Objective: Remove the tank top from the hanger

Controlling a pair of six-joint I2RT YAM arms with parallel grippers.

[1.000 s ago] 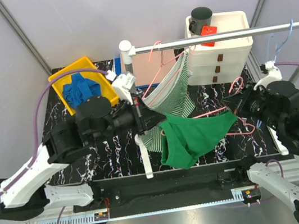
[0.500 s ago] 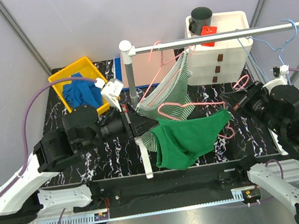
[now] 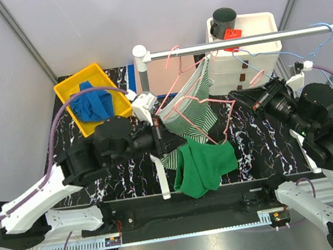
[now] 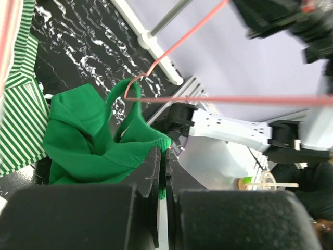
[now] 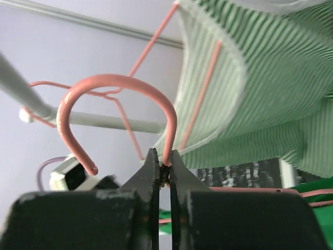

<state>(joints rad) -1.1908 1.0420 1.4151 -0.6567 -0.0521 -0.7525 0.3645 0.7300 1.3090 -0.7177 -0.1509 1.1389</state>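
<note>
The green tank top [image 3: 202, 167] has bunched up into a small heap just below the striped shirt [image 3: 198, 118]. It no longer spreads out wide to the side. The pink hanger [image 5: 117, 79] has come up and now lies across the front of the striped shirt.

Your left pincer [image 4: 162, 153] is clamped on the edge of the green tank top, just below the striped shirt. Your right pincer [image 5: 164, 156] is clamped on the neck of the hanger, beside the striped shirt.

Watch out: one strap [image 4: 125, 99] seems to sit at the hanger's end, so it may still be hooked. If you pull hard, the strap could stretch, or the cloth could slip out of your left pincer. The hanger could also snag the striped shirt and drag it along.
</note>
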